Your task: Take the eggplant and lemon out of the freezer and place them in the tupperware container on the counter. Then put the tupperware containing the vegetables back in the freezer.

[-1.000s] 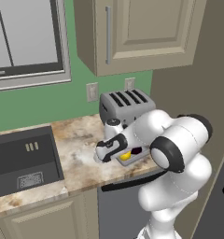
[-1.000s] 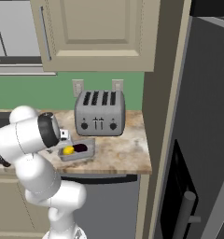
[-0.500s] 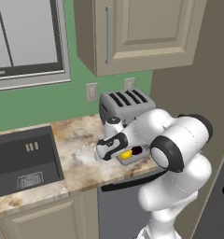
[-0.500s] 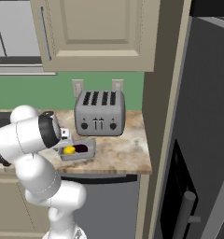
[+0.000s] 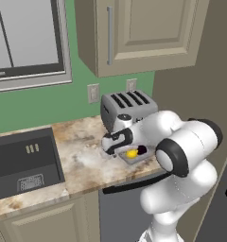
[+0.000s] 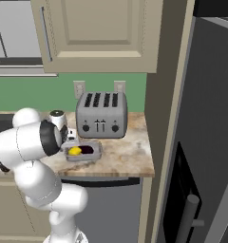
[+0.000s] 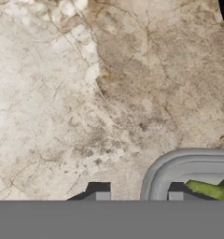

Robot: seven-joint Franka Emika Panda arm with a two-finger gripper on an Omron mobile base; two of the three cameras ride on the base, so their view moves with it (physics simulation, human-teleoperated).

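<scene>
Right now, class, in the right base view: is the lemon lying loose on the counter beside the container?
No: the lemon sits inside the container, next to the eggplant, not on the counter.

The white arm is folding forward and low, elbow bulging toward the cameras, wrist pointing down; the gripper (image 7: 137, 196) is sitting with its fingertips (image 7: 99, 196) narrowly apart, seemingly straddling a rim, though that's hard to confirm
</scene>
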